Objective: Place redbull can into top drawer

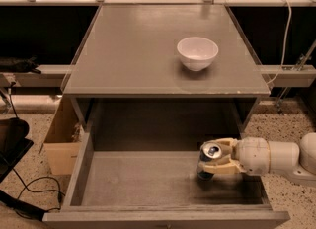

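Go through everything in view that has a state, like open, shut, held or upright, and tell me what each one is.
top drawer: pulled open, only the can inside.
redbull can: upright, held at the drawer's right side; whether it touches the bottom cannot be told.
gripper: inside the drawer, fingers shut around the can.
white bowl: upright on the tabletop, looks empty.
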Robot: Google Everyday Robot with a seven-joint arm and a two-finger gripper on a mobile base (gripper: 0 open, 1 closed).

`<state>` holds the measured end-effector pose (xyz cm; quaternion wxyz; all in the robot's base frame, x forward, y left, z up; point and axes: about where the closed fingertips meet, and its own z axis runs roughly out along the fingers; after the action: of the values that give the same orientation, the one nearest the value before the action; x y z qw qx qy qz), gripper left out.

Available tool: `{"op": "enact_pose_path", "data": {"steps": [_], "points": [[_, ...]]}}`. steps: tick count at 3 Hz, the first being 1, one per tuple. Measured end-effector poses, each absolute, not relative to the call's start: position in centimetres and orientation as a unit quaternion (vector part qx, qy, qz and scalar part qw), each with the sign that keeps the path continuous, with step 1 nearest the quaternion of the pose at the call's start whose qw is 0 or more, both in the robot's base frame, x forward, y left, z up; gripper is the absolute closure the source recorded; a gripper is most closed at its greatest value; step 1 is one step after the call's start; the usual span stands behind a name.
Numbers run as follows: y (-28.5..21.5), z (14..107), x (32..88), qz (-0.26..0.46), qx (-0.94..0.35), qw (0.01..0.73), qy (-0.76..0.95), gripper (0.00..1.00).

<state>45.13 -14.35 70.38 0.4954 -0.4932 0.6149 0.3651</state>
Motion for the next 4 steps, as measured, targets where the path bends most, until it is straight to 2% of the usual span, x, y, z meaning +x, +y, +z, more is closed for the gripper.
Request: {"op": "enact_pose_path", "data": {"steps": [1,2,4], "points": [[-14.92,68.58,45.35,0.356,-0.497,0.505,0.61,1.0],[-14.89,68.55,45.35,0.356,-0.497,0.505,0.609,0.81],[-14.88,68.55,45.35,0.356,-0.497,0.505,0.609,0.34]]}}
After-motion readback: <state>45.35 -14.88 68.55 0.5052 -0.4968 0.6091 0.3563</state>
